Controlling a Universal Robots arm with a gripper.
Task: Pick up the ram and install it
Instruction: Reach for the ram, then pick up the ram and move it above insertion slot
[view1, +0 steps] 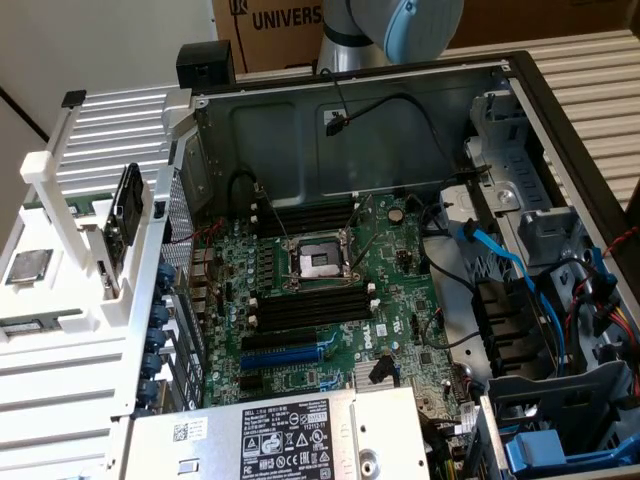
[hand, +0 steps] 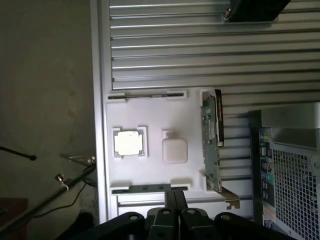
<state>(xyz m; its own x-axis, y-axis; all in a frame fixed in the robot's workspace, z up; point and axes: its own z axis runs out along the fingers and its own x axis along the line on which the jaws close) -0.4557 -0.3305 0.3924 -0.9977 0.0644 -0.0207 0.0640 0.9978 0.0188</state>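
The ram (hand: 150, 188) stands on edge in a slot along one edge of a white tray (hand: 150, 120), with nothing touching it. A CPU (hand: 129, 142) lies flat near the tray's middle. A card (hand: 212, 140) stands upright along the tray edge nearest the open case (view1: 280, 150). The tray rests on a ribbed surface (hand: 200, 50), to the exterior view's left of the case. The gripper (hand: 174, 197) is closed and empty, near the tray edge that holds the ram.

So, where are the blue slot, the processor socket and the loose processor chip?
blue slot (view1: 285, 356): exterior view, its middle.
processor socket (view1: 318, 262): exterior view, its centre.
processor chip (hand: 129, 143): wrist view, its top face.
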